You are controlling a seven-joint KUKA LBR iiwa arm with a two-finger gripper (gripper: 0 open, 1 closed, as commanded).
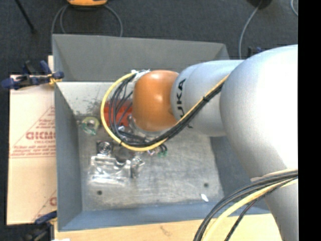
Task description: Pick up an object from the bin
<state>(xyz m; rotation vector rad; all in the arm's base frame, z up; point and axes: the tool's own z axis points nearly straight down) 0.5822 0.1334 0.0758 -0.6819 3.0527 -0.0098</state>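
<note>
Gripper (133, 130): low over the left middle of the bin (150, 59), mostly hidden under the wrist cover; open or closed, cannot tell.
Wrist cover (153, 99): orange, looped by yellow and black cables (106, 115).
Red thing (119, 113): just beside the gripper, behind the cables; shape unclear.
Clear bag (108, 168): crumpled on the floor, near the gripper, front-left.
Ring (90, 124): small, greenish, near the left wall.
White scrap (204, 198): well apart, front-right.
</note>
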